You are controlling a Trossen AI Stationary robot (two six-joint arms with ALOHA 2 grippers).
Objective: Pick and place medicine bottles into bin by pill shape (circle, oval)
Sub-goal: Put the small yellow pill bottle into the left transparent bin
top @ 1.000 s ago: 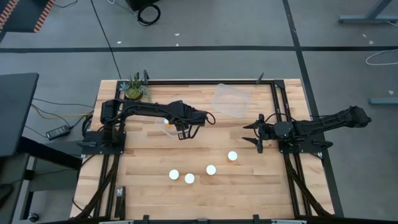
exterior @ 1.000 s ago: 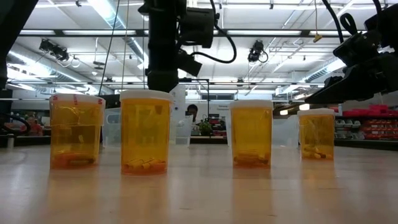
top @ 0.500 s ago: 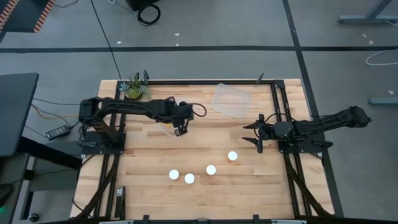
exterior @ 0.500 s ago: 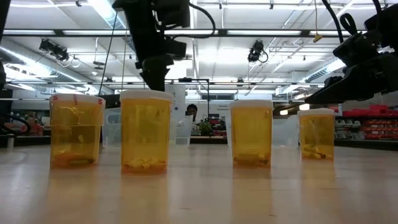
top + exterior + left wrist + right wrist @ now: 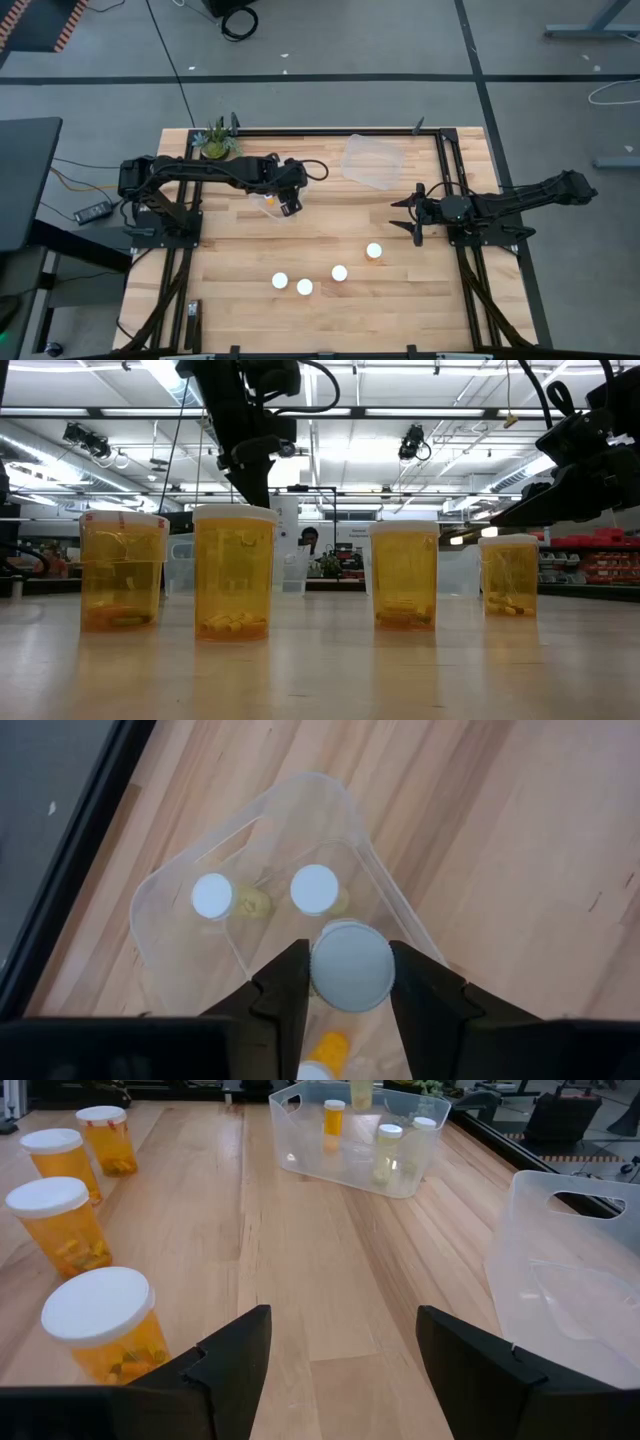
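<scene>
My left gripper [image 5: 350, 982] is shut on a white-capped medicine bottle [image 5: 351, 966], held above a clear bin [image 5: 170, 890] at the table's far left. It also shows in the right wrist view. In the bin stand two small white-capped bottles [image 5: 212, 896] [image 5: 315, 889], and another orange one [image 5: 330, 1048] shows below the held cap. Four amber bottles stand upright on the table near its front [image 5: 374, 251] [image 5: 340, 272] [image 5: 304, 287] [image 5: 280, 281]. My right gripper [image 5: 408, 212] is open and empty at the table's right. My left gripper pinches the bottle between its two fingers at the rim of the white cap [image 5: 318, 970], one finger on each side. The fingers come from above, pointing down. The bottle hangs upright under the cap, lifted clear above the bin.
A second clear bin [image 5: 372, 160] stands at the far middle of the table, beside my right gripper [image 5: 570, 1270]. A green potted plant [image 5: 216, 143] sits at the far left corner. Bare wood lies between the bins and the row of bottles.
My left gripper has gone up with the bottle over the clear bin, and the bottle stays lifted clear. The four bottles on the table have kept still.
</scene>
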